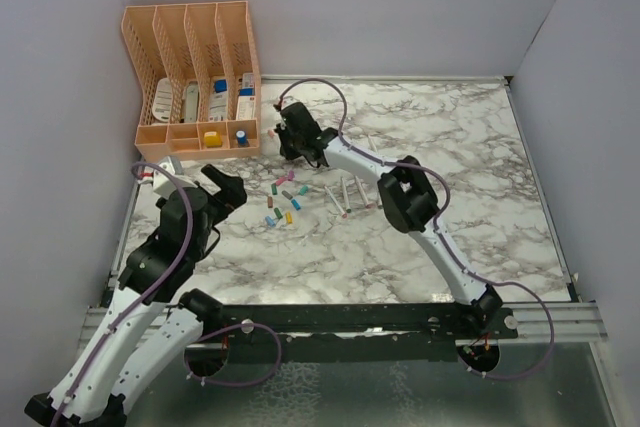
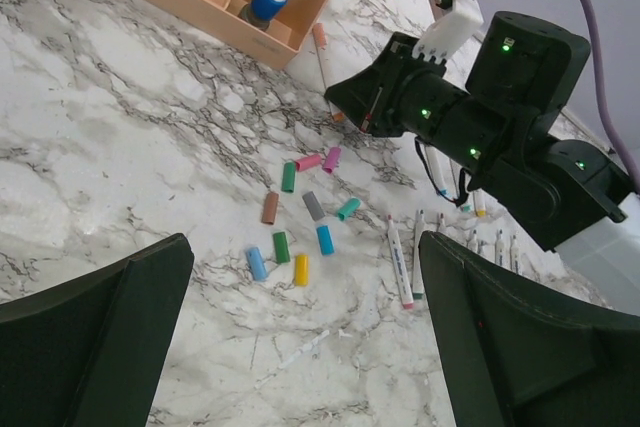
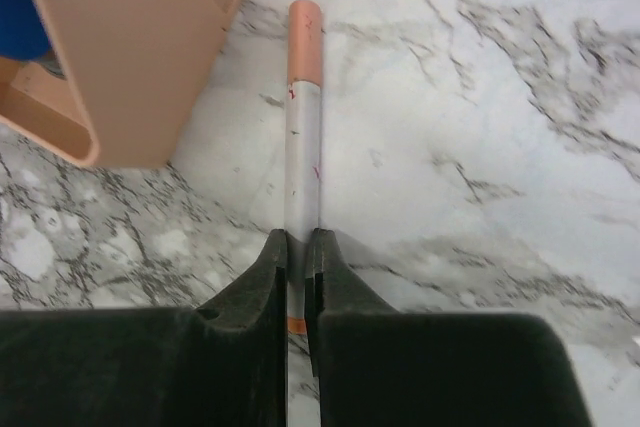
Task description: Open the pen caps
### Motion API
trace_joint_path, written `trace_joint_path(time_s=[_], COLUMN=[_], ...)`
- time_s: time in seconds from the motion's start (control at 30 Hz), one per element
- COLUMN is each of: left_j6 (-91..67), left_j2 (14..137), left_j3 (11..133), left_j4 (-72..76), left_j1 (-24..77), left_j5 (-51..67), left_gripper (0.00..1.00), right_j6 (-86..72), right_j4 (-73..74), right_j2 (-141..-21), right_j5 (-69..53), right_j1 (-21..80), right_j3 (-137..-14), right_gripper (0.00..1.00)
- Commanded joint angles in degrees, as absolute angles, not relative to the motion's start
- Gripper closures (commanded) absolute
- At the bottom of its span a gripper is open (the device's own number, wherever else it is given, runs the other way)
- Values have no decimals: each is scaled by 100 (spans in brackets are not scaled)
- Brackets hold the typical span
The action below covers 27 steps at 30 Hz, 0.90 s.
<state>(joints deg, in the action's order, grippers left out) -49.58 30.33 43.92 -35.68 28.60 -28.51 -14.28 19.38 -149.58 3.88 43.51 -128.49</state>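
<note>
Closest to me, the left tool [image 1: 226,187] hangs over the left part of the marble surface [image 1: 450,167], its two dark fingers spread wide with nothing between them. Just beyond it, a scatter of loose caps [image 2: 324,239] lies flat on the surface: green, blue, yellow, pink, teal, brown and grey. They sit near one another, though most do not touch. To their right, several uncapped pens [image 2: 400,262] lie roughly in a row.

Farther back, the right tool [image 3: 298,242] is down at the surface beside the front corner of the peach organiser [image 1: 240,37]. Its fingers are pressed together on the white barrel of a pen [image 3: 303,137]. The pen lies flat and points away from the fingers, with its orange cap [image 3: 305,42] on the far end. The cap is just beside the organiser's wall, but I cannot tell whether they touch.
</note>
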Motion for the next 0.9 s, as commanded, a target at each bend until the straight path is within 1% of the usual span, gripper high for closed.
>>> trace_joint_path(time_s=[0.0,0.17,0.27,0.37,0.5,0.6,0.77,0.87], left_j6=[-4900,-4592,-4467,-4385,-4573,-4809,-4826,-4990], left_j2=[3405,4452,5204,5991,6863,7391,8104,8373], left_j3=[4555,4553,4767,5167,5751,6141,6843,6957], left_j4=[-3073,-2032,-1460,-1076,-606,-234,-90,155], left_j1=[2839,2838,2830,2790,2301,1939,1820,1826], left_j5=[-2532,-2033,-1745,-1476,-657,27,489,957], left_gripper=[3,9,10,10,10,13,16,21], right_j6=[-1832,-1315,-1070,-882,-823,-842,-861,-861], right_j4=[2072,1127,860,907,1010,879,853,855], right_j2=[-14207,-12856,-12113,-11502,-10785,-10228,-9633,-9454], right_j5=[410,437,465,407,271,168,-25,-145], right_j1=[3993,3865,3817,3789,3788,3784,3788,3788], right_j3=[-11968,-10656,-10096,-9708,-9100,-8496,-7917,-7736], right_gripper=[99,99,99,99,99,99,99,99])
